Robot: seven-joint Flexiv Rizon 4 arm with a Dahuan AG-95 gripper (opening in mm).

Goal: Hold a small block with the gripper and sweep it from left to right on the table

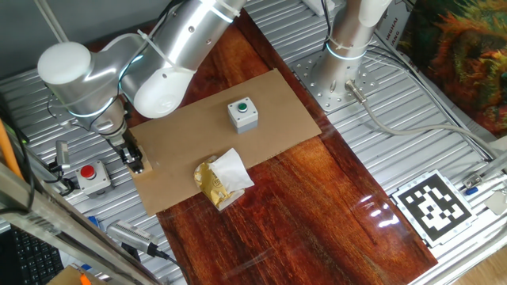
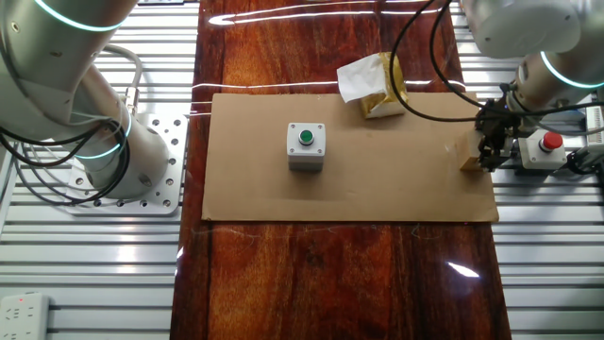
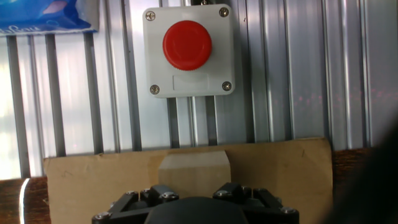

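Small block (image 2: 470, 163) sits at edge of cardboard sheet (image 2: 377, 179), on side nearest red button box (image 2: 545, 148), below fingers of hand (image 2: 487, 156). Hand open above small block, fingers pointing down. In hand view, block (image 3: 194, 167) just above hand body, red button box (image 3: 188, 51) beyond on ribbed metal. Sheet lies across glossy worktop (image 1: 333, 214). Grey box with green button (image 1: 242, 112) near sheet middle. Crumpled gold-white wrapper (image 1: 223, 179) at sheet edge.
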